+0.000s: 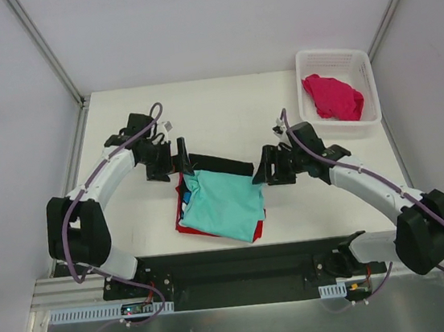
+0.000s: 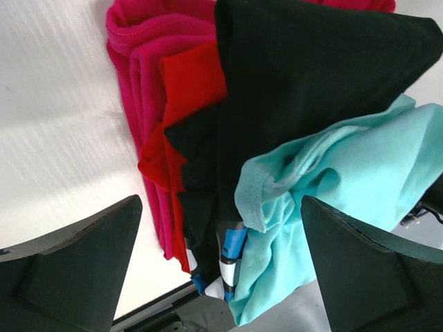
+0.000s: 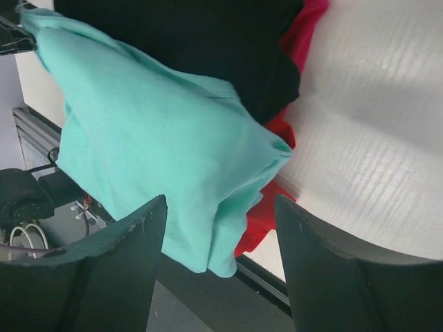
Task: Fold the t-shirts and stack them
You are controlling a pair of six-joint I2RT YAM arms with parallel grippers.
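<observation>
A stack of t-shirts lies at the table's middle. The mint-teal shirt (image 1: 225, 204) is on top, loosely folded, over a black shirt (image 1: 220, 164) and a red shirt (image 1: 186, 228). The left wrist view shows the black shirt (image 2: 304, 76), its blue and white print (image 2: 234, 257), the red shirt (image 2: 190, 83), a magenta-pink shirt (image 2: 138, 62) and the mint-teal shirt (image 2: 332, 173). My left gripper (image 1: 182, 159) (image 2: 218, 207) stands open at the stack's back left corner. My right gripper (image 1: 264, 167) (image 3: 220, 204) is open just right of the stack, holding nothing.
A white lattice basket (image 1: 331, 52) stands at the back right with a crumpled magenta shirt (image 1: 332, 96) inside. A black rail (image 1: 242, 265) runs along the table's near edge between the arm bases. White walls enclose the table (image 1: 223, 109).
</observation>
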